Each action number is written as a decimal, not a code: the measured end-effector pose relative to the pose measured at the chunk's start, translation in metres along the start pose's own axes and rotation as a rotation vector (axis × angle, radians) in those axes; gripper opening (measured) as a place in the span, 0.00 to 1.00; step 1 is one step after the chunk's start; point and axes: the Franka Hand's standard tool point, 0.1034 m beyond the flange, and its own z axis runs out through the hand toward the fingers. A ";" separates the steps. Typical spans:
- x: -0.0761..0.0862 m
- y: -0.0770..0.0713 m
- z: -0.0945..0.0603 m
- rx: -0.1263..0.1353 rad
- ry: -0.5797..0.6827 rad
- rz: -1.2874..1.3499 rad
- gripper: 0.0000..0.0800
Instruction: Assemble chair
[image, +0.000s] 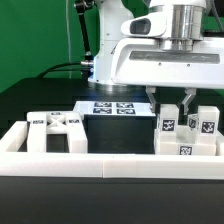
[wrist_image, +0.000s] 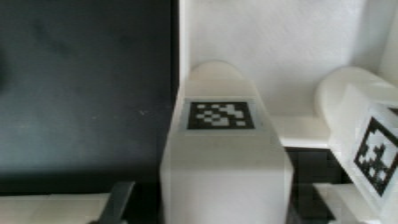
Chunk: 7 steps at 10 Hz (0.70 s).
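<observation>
Gripper (image: 168, 102) is seen lowered over the group of chair pieces (image: 190, 126) on the exterior view's right. The group stands on the black table (image: 40, 100), just behind the border rail (image: 110, 165).

The jaws are held apart, one on either side of a rounded-top piece (image: 168, 122). In the wrist view this piece (wrist_image: 222, 150) lies lengthwise between the two dark fingers (wrist_image: 118, 205), and a narrow dark gap is seen on each side. No contact is made out, so nothing is recorded as clamped.

One square marker tag is noted on the face of the rounded-top piece that is turned to the wrist camera.

A neighbouring piece (wrist_image: 361, 110), also tagged, is seen just beside the rounded-top piece and parallel to it. Whether the two touch cannot be told.

Several tags are visible on the faces of the group that are turned to the exterior camera.

A flat chair piece (image: 55, 128) with openings and tags on its upper face lies on the exterior view's left. It is close to the rail and well apart from the group under the gripper.

The marker board (image: 113, 107) lies on the table between the two lots, further back and near the arm's base
</observation>
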 end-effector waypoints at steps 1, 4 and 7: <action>0.000 0.000 0.000 0.000 0.000 0.004 0.36; 0.001 0.005 0.000 -0.004 0.001 0.241 0.36; 0.003 0.017 -0.002 -0.031 0.014 0.473 0.36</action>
